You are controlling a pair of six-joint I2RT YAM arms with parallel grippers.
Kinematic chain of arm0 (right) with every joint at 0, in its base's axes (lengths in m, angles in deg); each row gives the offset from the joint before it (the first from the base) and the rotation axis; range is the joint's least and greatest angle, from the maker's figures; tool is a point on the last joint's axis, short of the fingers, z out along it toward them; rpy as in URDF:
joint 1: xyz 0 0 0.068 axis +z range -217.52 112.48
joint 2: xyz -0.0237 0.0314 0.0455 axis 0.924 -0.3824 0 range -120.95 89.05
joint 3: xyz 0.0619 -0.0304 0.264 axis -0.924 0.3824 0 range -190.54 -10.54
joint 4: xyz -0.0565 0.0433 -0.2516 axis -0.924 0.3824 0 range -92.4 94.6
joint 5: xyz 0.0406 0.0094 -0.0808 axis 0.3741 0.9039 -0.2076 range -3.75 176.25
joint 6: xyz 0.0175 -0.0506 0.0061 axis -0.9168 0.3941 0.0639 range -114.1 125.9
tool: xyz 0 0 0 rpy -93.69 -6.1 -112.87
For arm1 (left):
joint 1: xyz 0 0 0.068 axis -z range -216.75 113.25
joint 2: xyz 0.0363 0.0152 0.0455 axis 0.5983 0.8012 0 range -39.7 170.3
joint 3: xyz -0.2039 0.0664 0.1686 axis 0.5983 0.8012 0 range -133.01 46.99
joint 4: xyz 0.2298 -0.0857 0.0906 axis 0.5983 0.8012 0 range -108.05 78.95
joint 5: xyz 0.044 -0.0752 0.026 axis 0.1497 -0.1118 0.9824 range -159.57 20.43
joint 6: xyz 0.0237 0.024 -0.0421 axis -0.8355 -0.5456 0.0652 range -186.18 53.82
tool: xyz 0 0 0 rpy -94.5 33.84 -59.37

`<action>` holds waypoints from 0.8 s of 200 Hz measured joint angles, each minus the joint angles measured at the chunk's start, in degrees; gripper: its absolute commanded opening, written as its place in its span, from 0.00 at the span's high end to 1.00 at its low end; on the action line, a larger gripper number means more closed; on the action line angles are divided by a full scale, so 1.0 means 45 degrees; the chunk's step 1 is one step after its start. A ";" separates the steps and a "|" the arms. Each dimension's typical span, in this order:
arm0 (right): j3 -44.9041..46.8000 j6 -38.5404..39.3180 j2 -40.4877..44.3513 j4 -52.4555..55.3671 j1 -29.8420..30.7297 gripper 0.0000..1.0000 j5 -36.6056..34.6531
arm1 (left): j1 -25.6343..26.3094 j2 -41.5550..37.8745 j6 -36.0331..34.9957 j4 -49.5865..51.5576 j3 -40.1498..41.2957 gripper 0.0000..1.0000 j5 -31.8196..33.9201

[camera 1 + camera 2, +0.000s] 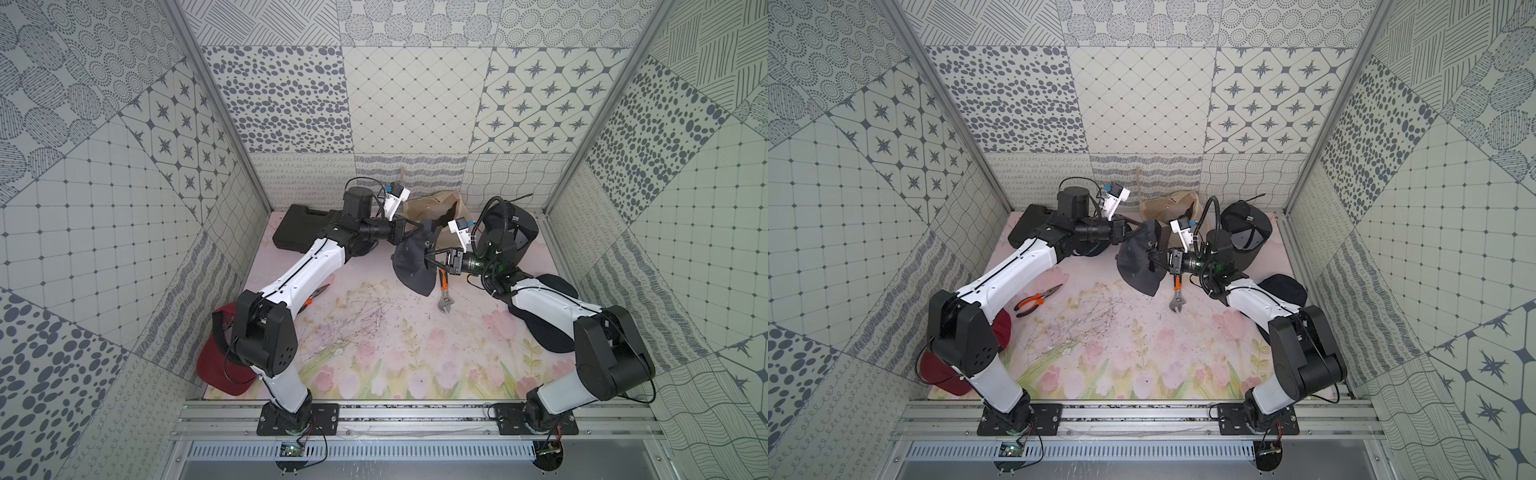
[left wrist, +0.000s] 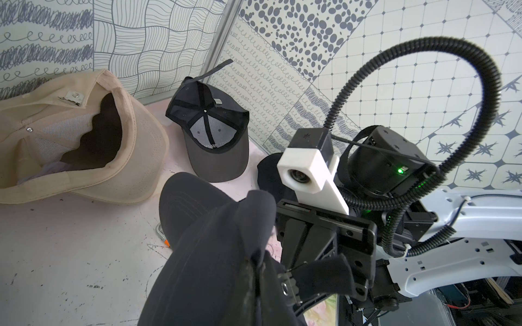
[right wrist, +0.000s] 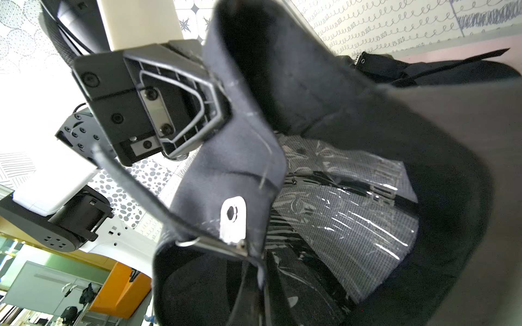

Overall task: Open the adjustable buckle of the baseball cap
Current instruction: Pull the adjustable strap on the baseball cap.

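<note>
Presently, right gripper (image 1: 429, 260): pressing together at the buckle (image 3: 233, 216) on the rear of the baseball cap (image 1: 411, 272). Cannot tell whether the pads are biting the metal flap or the webbing beside it.
Left gripper (image 1: 417, 229): pinching the cap's rear band fabric, facing the right one across the back opening.
Strap (image 3: 135, 186): running thin and straight out of the buckle's slider, tail trailing off to one side.
Cap position: hanging in the air between both grippers, clear of the table (image 1: 374, 332), crown sagging down near the wrench (image 1: 444, 297).
Step in hand (judging): levering the flap up so the clamp is letting the strap go.
Doing it well:
- Left pinch: holding firm as the anchor.
- Flap: turning it about its hinge, not tugging the whole cap.
- Pace: going slowly. Soft fabric is likely twisting and thin metal likely slipping off the pads.
</note>
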 measured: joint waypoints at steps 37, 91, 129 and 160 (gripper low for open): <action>0.0000 0.0568 0.0491 0.0520 0.0000 1.00 -0.0112 | -0.0005 -0.0092 -0.0238 0.0112 0.0151 0.70 0.0423; -0.0520 0.1273 0.0573 0.1569 0.0044 1.00 -0.0155 | -0.0015 -0.0423 -0.0622 0.0554 0.0583 0.46 0.1141; -0.1273 0.1627 0.0563 0.1982 0.0180 1.00 -0.0136 | -0.0029 -0.0831 -0.0928 0.0738 0.0928 0.38 0.1433; -0.1690 0.1855 0.0403 0.2365 0.0238 1.00 -0.0073 | -0.0199 -0.1234 -0.1239 0.0845 0.1258 0.36 0.1418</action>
